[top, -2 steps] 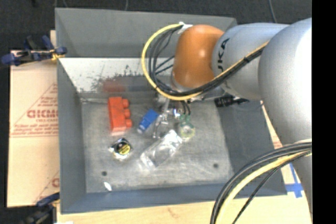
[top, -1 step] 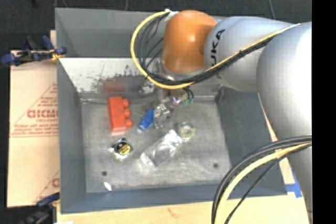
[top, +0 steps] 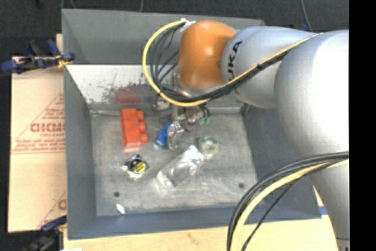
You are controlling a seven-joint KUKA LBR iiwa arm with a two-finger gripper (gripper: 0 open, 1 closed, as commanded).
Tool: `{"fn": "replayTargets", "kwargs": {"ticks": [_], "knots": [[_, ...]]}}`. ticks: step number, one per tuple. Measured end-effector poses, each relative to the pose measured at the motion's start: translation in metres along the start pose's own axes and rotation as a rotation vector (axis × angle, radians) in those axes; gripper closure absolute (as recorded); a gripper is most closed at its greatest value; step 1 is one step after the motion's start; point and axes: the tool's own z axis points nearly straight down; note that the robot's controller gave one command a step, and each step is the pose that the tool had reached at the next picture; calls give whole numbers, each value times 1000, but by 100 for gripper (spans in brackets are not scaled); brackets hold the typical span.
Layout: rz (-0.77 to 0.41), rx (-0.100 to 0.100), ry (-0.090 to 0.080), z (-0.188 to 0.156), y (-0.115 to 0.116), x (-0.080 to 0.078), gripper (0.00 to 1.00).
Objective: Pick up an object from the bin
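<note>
My claw [top: 178, 126] hangs low in the grey bin [top: 79, 144], tip just beside 1 small blue object [top: 162, 137] on the floor at its lower left in the camera view. Whether the claw is spread or pressed together, I cannot tell. Farther left of the claw lies 1 orange-red studded block [top: 133, 126]. Below it lies a clear plastic bag [top: 181, 166], lower left a small black-and-yellow item [top: 136, 167], lower right a clear round piece [top: 208, 146].
</note>
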Motion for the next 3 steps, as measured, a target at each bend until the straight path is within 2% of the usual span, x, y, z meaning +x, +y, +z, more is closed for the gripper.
{"fn": "replayTargets", "kwargs": {"ticks": [1, 2, 3], "knots": [[2, 0, 1, -2, -1, -2, 0], [4, 0, -4, -5, -1, -4, 100], [8, 1, -2, -55, -2, -6, 100]]}}
